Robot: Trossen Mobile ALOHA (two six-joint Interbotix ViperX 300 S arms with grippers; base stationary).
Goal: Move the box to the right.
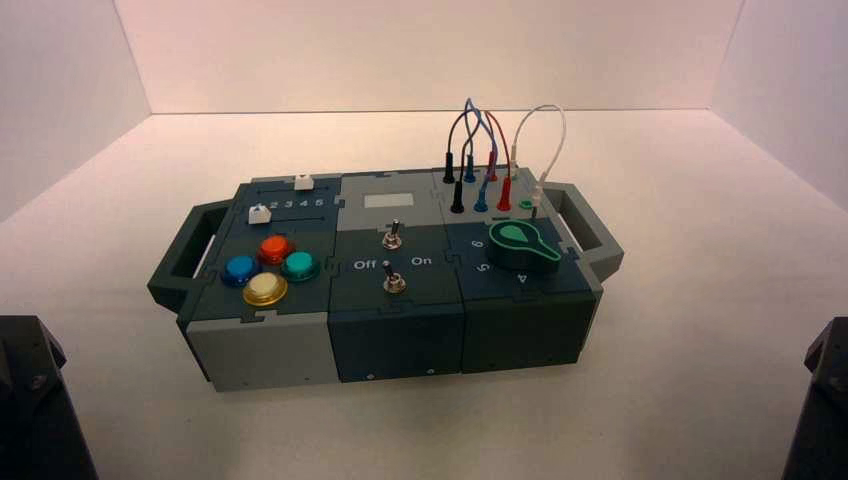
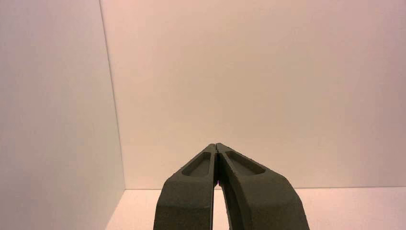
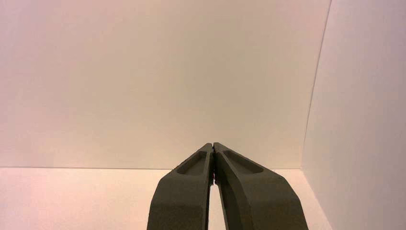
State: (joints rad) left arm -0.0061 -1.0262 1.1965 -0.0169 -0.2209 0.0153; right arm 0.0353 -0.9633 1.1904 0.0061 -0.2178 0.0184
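The box [image 1: 390,330] stands in the middle of the white table, turned a little, with a loop handle at its left end [image 1: 185,250] and one at its right end [image 1: 590,228]. On top are four coloured buttons [image 1: 268,268], two toggle switches [image 1: 394,260], a green knob [image 1: 520,243] and plugged coloured wires [image 1: 485,150]. My left gripper [image 2: 216,146] is shut and empty, parked at the near left corner, facing the back wall. My right gripper [image 3: 212,145] is shut and empty, parked at the near right corner. Neither touches the box.
White walls close the table at the back and both sides. Bare table surface lies on both sides of the box [image 1: 720,300]. The arms' dark bodies show at the bottom left corner [image 1: 35,400] and bottom right corner [image 1: 820,400].
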